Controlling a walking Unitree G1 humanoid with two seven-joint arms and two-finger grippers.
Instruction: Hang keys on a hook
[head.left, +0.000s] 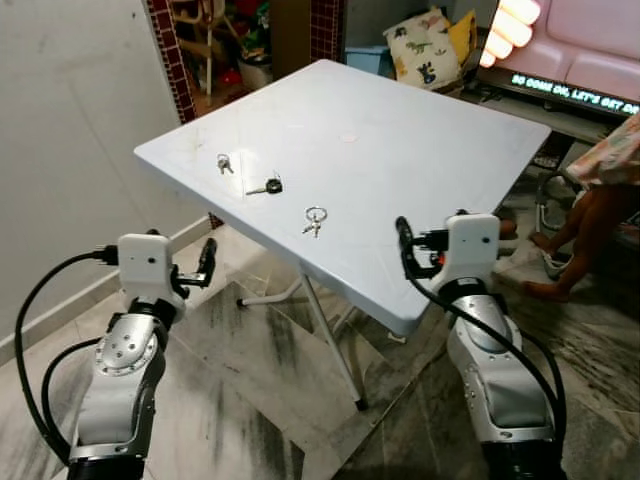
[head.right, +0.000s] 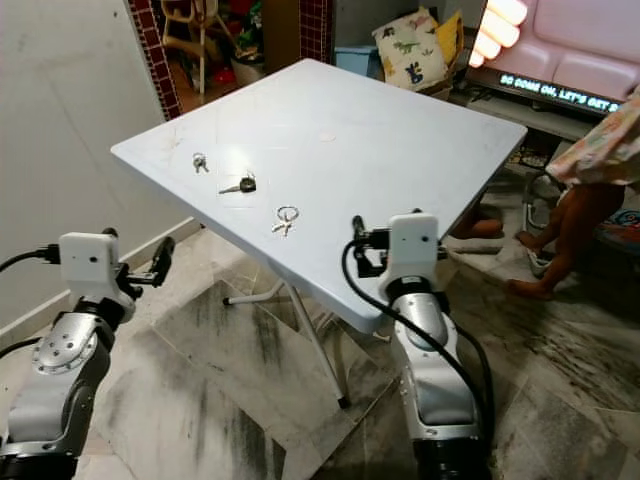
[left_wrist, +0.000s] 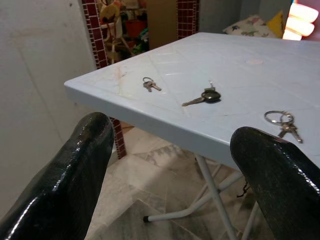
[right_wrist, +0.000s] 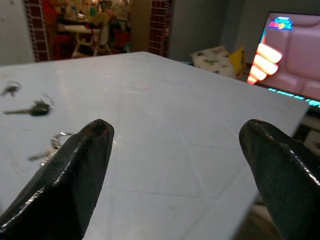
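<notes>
Person (head.left: 600, 190) cut off at the frame edge; television (head.left: 570, 50) partly cropped

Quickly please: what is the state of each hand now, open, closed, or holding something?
Left hand: open, holding nothing, off the table's edge.
Right hand: open, holding nothing, over the table.

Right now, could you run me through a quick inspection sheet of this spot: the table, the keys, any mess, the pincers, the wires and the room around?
Surface: white folding table, tilted in view, top bare apart from the keys.
Job's things: small key set, black-headed key, keys on a large ring, lying apart in a row near the table's left edge. Hook: nothing seen.
Clutter: nothing seen on the table.
Pincers: left pincer open, above and beyond the table edge; right pincer open, at the near edge.
Cables: black cable looping from the left wrist; another along the right arm.
Surroundings: marble floor, lit screen, cushion, a person's legs.
</notes>
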